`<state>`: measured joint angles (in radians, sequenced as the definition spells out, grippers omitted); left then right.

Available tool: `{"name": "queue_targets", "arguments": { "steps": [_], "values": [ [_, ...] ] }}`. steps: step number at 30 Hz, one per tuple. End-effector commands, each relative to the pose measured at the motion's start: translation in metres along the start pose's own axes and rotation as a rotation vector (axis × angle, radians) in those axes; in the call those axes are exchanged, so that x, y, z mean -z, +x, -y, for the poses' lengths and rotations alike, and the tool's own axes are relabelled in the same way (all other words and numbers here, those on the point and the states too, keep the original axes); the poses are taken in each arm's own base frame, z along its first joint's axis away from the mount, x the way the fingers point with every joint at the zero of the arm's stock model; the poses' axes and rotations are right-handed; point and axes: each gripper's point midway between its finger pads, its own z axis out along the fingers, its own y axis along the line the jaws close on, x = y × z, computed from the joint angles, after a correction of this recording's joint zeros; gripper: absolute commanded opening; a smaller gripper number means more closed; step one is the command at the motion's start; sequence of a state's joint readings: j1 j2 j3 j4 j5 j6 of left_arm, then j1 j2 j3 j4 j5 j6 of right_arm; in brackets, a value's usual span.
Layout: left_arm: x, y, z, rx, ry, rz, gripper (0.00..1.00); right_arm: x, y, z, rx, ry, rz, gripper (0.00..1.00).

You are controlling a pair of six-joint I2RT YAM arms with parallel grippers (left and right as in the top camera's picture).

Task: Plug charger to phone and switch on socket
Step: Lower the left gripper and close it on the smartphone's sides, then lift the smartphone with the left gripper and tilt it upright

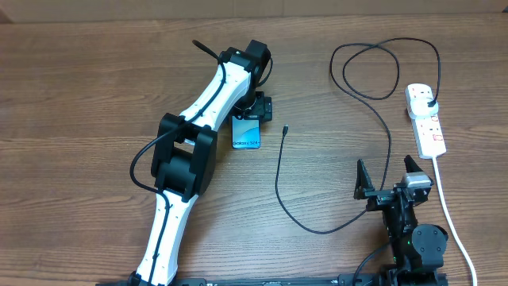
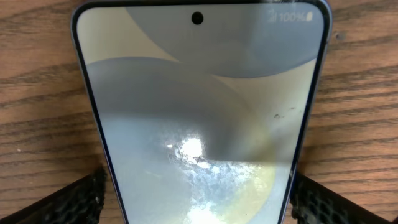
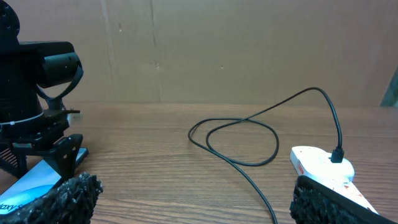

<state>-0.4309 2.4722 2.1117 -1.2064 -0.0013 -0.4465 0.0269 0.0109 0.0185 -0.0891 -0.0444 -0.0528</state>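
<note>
The phone (image 1: 247, 133) lies flat on the wooden table, its pale blue-grey screen (image 2: 199, 93) filling the left wrist view. My left gripper (image 1: 252, 119) is down over the phone's far end, open. Its black fingers (image 2: 74, 202) stand on either side of the phone, close to its long edges. The charger's thin black cable (image 1: 278, 179) ends in a free connector tip (image 1: 284, 129) just right of the phone. Its black plug (image 1: 429, 102) sits in the white socket strip (image 1: 425, 119). My right gripper (image 1: 389, 179) hovers open near the front edge, holding nothing.
The cable loops at the back (image 1: 369, 71) before reaching the socket (image 3: 323, 165). The strip's thick white cord (image 1: 452, 222) runs toward the front right edge. A brown cardboard wall (image 3: 217, 50) stands behind the table. The left arm (image 1: 190, 151) stretches diagonally across the table's left half.
</note>
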Motion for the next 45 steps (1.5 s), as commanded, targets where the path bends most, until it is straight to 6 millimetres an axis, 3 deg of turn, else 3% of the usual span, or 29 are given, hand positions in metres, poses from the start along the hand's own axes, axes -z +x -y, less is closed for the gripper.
{"name": "queue_targets", "arguments": {
  "steps": [1, 32, 36, 45],
  "values": [
    [-0.0279, 0.0159, -0.0017, 0.007, -0.025, -0.072, 0.95, -0.0002, 0.0015, -0.0001, 0.005, 0.001, 0.005, 1.00],
    [-0.0273, 0.0230, -0.0033, 0.008, -0.029, -0.103, 0.88, -0.0002, 0.0015, -0.0001, 0.005, 0.001, 0.005, 1.00],
    [-0.0273, 0.0230, -0.0032, 0.013, -0.029, -0.103, 0.80, -0.0002, 0.0015, -0.0001, 0.005, 0.001, 0.005, 1.00],
    [-0.0269, 0.0230, -0.0032, 0.026, -0.029, -0.103, 0.81, -0.0002, 0.0015, -0.0001, 0.005, 0.001, 0.005, 1.00]
  ]
}}
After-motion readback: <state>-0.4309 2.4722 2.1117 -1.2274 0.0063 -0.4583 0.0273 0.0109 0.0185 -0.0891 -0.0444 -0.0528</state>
